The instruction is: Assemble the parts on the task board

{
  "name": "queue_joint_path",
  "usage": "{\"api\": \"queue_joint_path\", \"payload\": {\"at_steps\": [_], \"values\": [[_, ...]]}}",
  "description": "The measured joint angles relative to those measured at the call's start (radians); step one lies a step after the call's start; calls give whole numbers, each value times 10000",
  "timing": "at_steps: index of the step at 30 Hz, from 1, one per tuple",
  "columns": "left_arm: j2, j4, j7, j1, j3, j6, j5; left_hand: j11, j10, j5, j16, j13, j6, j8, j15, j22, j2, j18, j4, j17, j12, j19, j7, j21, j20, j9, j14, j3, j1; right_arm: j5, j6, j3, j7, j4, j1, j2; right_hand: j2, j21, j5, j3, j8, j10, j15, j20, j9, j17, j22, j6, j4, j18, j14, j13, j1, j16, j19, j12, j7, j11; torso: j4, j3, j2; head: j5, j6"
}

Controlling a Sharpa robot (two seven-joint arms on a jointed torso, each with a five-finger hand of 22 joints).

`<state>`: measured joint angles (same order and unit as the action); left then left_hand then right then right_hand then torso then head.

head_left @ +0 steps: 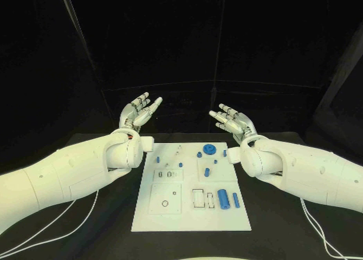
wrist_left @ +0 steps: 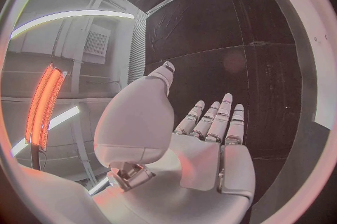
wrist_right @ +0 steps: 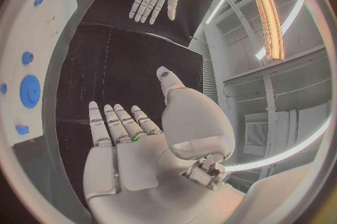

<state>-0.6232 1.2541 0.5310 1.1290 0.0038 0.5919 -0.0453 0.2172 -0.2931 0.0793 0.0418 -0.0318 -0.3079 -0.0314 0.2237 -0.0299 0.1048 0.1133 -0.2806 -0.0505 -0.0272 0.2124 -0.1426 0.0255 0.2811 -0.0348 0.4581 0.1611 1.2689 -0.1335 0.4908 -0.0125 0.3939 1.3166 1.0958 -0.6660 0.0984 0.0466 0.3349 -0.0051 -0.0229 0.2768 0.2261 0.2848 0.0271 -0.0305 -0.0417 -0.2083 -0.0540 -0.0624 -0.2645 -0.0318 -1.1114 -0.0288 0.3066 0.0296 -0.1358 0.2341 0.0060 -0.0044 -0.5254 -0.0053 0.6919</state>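
Observation:
The white task board (head_left: 189, 216) lies in the middle of the black table. On it are several blue parts: a round gear-like disc (head_left: 209, 148), a large cylinder (head_left: 223, 198), a thin pin (head_left: 235, 200), another pin (head_left: 206, 173) and small pegs (head_left: 158, 160). My left hand (head_left: 139, 112) is raised beyond the board's far left corner, fingers spread, holding nothing. My right hand (head_left: 233, 121) is raised beyond the far right corner, also spread and empty. In the left wrist view my left hand (wrist_left: 210, 145) is flat and open; the right wrist view shows my right hand (wrist_right: 126, 151) the same way.
The board has empty cut-outs (head_left: 167, 201) and slots (head_left: 202, 197) near its front. Black table (head_left: 88, 227) surrounds the board on both sides. White cables (head_left: 49, 227) run along the table at the left and at the right (head_left: 318, 227).

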Motion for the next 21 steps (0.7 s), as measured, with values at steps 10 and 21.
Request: {"api": "queue_joint_path", "payload": {"at_steps": [10,21], "values": [[-16,-118,163,37,1,-651,-116,213,-917,57,159,-76,-810,-78,127,-143,-89,31,-74,-136,-88,898,-75,295,134,-62,1028,-29,376,-1182,-1565,-34,-627,-723,118,251,144,954,-269,230,-552,4006,-298,24,290,-271,-374,-3170,-643,-796,-4279,-252,-1223,-780,3101,635,-227,-172,1,1,7,26,22],[-570,149,154,37,1,-1267,-151,-90,-5940,57,1326,-384,-4679,-740,-556,-822,-582,591,203,-628,-1031,5935,-467,1963,-37,-352,4971,-305,504,-4452,-997,-24,-591,-1111,250,-79,38,1776,-740,796,-808,6930,-896,-389,383,-371,-504,-6296,-1429,-1093,-7569,-292,-1979,-1162,5523,747,-724,-594,-71,35,-116,171,25]]}}
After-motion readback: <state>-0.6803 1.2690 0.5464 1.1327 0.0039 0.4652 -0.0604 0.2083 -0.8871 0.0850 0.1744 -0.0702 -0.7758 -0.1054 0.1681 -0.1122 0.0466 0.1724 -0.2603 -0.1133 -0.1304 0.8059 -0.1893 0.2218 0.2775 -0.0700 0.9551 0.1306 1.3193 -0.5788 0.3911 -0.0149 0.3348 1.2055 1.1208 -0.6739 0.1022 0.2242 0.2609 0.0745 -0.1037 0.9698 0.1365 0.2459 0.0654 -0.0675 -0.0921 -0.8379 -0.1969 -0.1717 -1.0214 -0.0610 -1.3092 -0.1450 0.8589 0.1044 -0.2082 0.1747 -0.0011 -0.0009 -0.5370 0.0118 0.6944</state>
